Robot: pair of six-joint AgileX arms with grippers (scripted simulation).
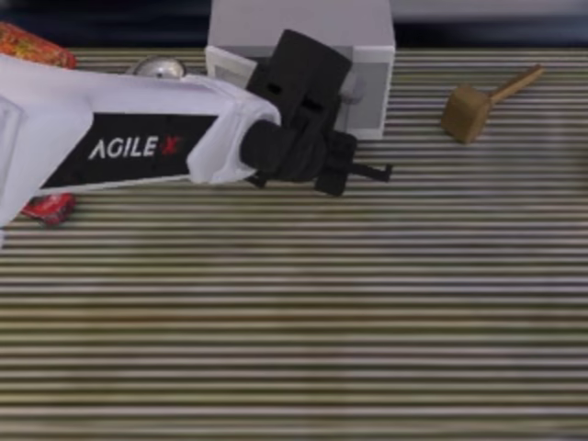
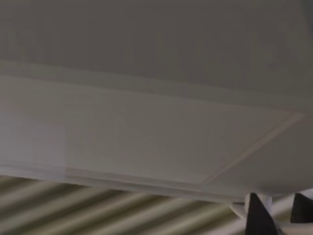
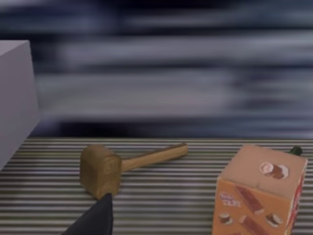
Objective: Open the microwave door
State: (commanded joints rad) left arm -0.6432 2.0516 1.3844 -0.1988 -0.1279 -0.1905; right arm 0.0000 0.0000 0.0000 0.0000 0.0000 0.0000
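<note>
The microwave (image 1: pixel 303 37) stands at the table's far edge, and the left arm reaches across so that the left gripper (image 1: pixel 344 170) sits right in front of the microwave door (image 1: pixel 363 96), hiding most of it; whether its fingers are spread or closed cannot be told. The door is likely a stiff, light, hinged panel that swings rather than lifts, best taken by its handle bar, which is not clearly visible here. A wooden mallet (image 1: pixel 482 103) lies beside the microwave, apart from it, and the right gripper is out of the top view.
</note>
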